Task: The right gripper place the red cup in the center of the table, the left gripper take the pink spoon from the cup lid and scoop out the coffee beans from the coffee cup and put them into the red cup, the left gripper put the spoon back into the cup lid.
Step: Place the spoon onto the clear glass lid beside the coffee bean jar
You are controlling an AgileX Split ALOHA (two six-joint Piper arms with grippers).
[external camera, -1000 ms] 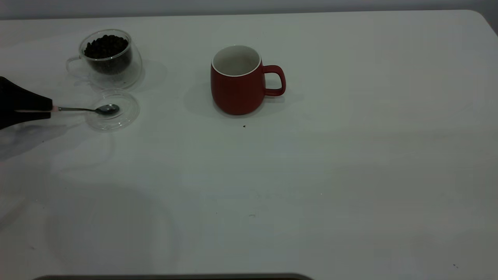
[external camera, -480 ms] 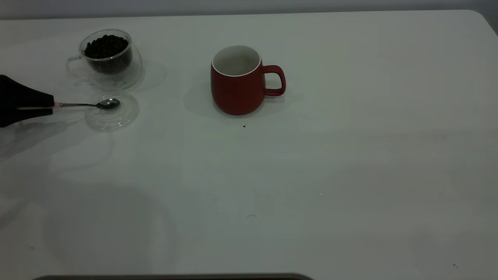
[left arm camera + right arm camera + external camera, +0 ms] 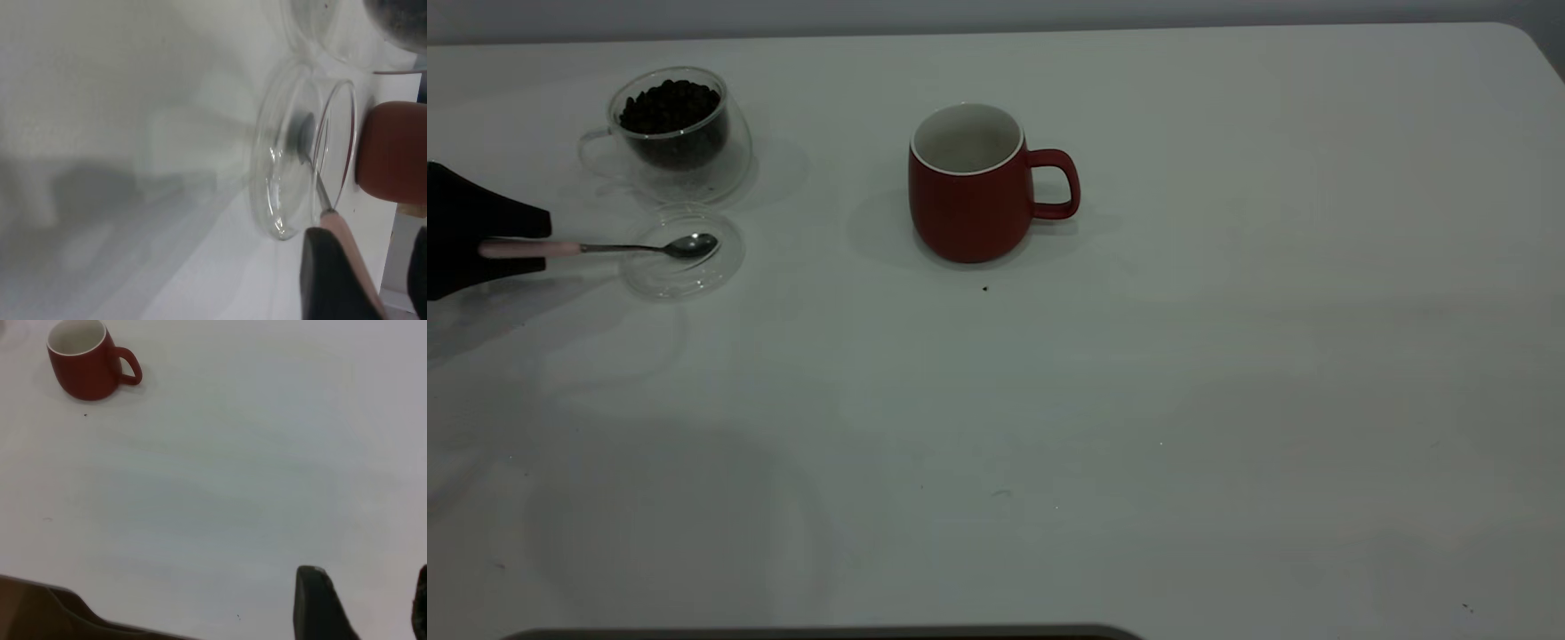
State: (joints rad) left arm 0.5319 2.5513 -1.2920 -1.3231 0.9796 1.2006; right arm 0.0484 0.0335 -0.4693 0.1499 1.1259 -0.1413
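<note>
The red cup (image 3: pixel 969 204) stands upright near the middle of the table (image 3: pixel 1138 400), handle to the right, its white inside showing. The coffee cup (image 3: pixel 676 133), holding coffee beans (image 3: pixel 669 105), stands at the far left. The clear cup lid (image 3: pixel 685 252) lies just in front of it. The pink spoon (image 3: pixel 605 248) has its metal bowl on the lid and its handle reaching into my left gripper (image 3: pixel 538 249). In the left wrist view the left gripper (image 3: pixel 368 253) is open, the pink handle (image 3: pixel 347 240) lying against one finger. My right gripper (image 3: pixel 367 587) is open and empty, far from the red cup (image 3: pixel 83 370).
A few tiny dark specks lie on the table, one just in front of the red cup (image 3: pixel 985 288). A dark edge shows along the table's front (image 3: pixel 827 633). The table's rounded corner is at the back right (image 3: pixel 1529 40).
The left gripper's jaws have opened off the spoon handle, so more pink handle shows. The spoon bowl has shifted slightly right and down onto the lid. The cups have not moved.
</note>
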